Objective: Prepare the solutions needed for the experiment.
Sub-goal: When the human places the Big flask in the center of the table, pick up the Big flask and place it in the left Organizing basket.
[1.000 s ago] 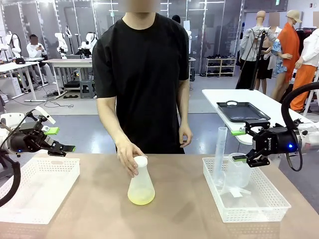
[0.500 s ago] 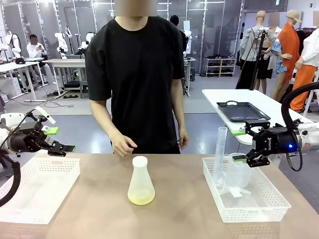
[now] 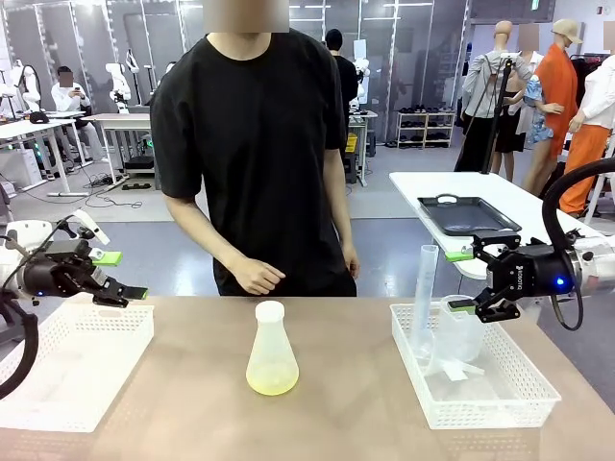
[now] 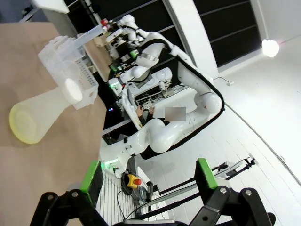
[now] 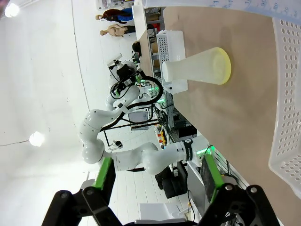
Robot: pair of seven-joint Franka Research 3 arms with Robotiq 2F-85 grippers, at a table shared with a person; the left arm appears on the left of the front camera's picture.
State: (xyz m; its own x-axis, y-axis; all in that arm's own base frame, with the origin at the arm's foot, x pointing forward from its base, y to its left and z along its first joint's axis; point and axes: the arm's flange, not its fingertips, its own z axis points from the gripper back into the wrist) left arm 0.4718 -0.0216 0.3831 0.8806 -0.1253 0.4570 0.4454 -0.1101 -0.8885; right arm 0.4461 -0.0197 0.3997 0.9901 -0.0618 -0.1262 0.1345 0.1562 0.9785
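A frosted conical flask stands in the middle of the brown table, with a small pool of pale yellow solution at its bottom. Sideways in the left wrist view, the flask lies at the left with the yellow liquid at its base. The right wrist view shows the flask and its yellow bottom near the top. My left gripper hovers open over the left basket. Above the right basket my right gripper stands open. Both hold nothing. The person's hand hangs behind the flask, apart from it.
A white mesh basket sits at the table's left. Another white basket at the right holds a tall graduated cylinder, a clear beaker and a funnel. The person stands at the far edge, behind the flask.
The person's hand has let go of the flask's neck and drawn back toward the body. My left gripper has dipped slightly. The right arm has not moved.
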